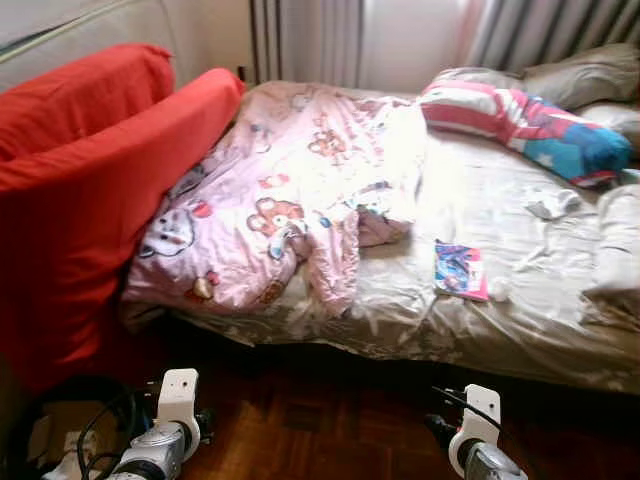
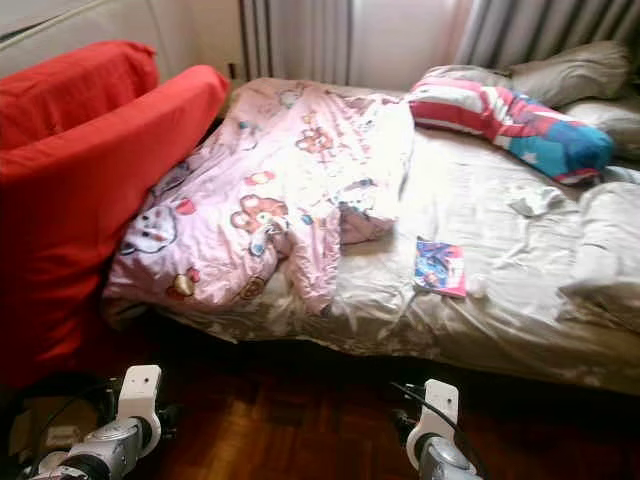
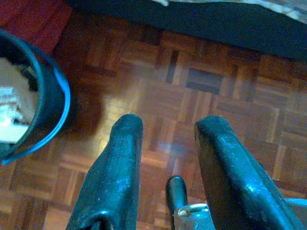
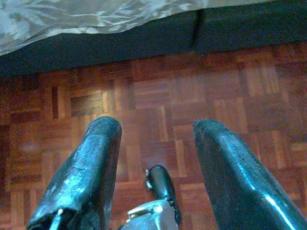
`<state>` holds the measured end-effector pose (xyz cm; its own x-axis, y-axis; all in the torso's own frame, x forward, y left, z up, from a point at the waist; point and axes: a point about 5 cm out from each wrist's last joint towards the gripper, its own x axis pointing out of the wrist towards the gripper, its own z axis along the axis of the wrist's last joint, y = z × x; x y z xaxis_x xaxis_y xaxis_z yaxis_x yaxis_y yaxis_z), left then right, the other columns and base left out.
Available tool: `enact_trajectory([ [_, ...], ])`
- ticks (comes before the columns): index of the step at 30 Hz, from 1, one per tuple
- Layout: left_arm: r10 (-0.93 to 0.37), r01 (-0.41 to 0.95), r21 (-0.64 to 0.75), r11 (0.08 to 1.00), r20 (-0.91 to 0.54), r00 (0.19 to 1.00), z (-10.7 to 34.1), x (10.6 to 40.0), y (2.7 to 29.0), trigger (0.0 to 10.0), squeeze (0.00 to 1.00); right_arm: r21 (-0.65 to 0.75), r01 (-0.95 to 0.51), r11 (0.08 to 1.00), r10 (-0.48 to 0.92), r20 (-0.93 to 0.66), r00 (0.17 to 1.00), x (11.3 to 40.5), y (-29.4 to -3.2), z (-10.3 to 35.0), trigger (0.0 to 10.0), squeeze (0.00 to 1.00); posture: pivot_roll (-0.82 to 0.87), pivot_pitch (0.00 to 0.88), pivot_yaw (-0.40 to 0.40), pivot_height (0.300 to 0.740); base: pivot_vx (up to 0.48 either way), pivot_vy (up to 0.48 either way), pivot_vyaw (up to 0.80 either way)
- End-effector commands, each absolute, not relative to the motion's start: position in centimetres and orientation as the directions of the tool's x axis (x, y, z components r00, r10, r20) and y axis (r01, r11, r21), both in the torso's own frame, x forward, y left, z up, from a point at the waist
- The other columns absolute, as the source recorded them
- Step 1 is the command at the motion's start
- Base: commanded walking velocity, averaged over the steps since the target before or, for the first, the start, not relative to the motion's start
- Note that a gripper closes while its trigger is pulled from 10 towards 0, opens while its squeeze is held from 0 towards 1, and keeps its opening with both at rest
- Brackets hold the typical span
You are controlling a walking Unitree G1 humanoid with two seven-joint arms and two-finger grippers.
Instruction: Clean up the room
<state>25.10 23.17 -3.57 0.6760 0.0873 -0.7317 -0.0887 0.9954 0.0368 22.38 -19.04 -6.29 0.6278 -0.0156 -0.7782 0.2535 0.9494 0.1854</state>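
An unmade bed (image 1: pixel 520 335) lies ahead with a pink bear-print blanket (image 1: pixel 290 190) bunched on its left half. On the beige sheet lie a small colourful book (image 1: pixel 460 268), a crumpled white tissue (image 1: pixel 552 203) and a small white scrap (image 1: pixel 498 290). A red, white and blue striped pillow (image 1: pixel 520 125) rests at the head. Both arms hang low over the parquet floor before the bed. My left gripper (image 3: pixel 165 127) is open and holds nothing. My right gripper (image 4: pixel 153 127) is also open with nothing in it.
A red sofa (image 1: pixel 90 170) stands at the left, touching the bed. A dark bin with a blue rim (image 3: pixel 48 110), holding paper, sits on the floor by my left arm. Grey pillows (image 1: pixel 580 75) and curtains are at the back. Parquet floor (image 1: pixel 330 420) lies before the bed.
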Motion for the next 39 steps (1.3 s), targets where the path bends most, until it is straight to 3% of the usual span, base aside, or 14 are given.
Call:
enact_trajectory([
  [1, 0.089, -0.096, 0.033, 0.995, -0.733, 0.674, -3.57, 25.12, 23.15, 10.0, 0.00, 0.173, 0.259, 0.950, -0.026, -0.784, 0.620, 22.13, -19.28, -6.41, 10.0, 0.00, 0.04, 0.000, -0.016, 0.730, 0.000, 0.000, -0.77],
  [11, 0.090, -0.095, 0.034, 0.995, -0.733, 0.674, -3.58, 25.13, 23.12, 10.0, 0.00, 0.160, 0.247, 0.956, -0.026, -0.789, 0.614, 22.12, -19.35, -6.41, 10.0, 0.00, 0.04, 0.000, -0.016, 0.730, 0.000, 0.000, -0.72],
  [27, 0.091, -0.098, 0.034, 0.995, -0.733, 0.674, -3.56, 25.15, 23.13, 10.0, 0.00, 0.155, 0.236, 0.959, -0.026, -0.783, 0.622, 22.23, -19.37, -6.33, 10.0, 0.00, 0.04, 0.000, -0.016, 0.730, 0.000, 0.000, 0.00],
  [39, 0.091, -0.094, 0.037, 0.995, -0.732, 0.675, -3.56, 25.14, 23.13, 10.0, 0.00, 0.164, 0.230, 0.959, -0.020, -0.772, 0.635, 22.31, -19.35, -6.26, 10.0, 0.00, 0.04, 0.000, -0.017, 0.730, 0.252, 0.000, -0.19],
])
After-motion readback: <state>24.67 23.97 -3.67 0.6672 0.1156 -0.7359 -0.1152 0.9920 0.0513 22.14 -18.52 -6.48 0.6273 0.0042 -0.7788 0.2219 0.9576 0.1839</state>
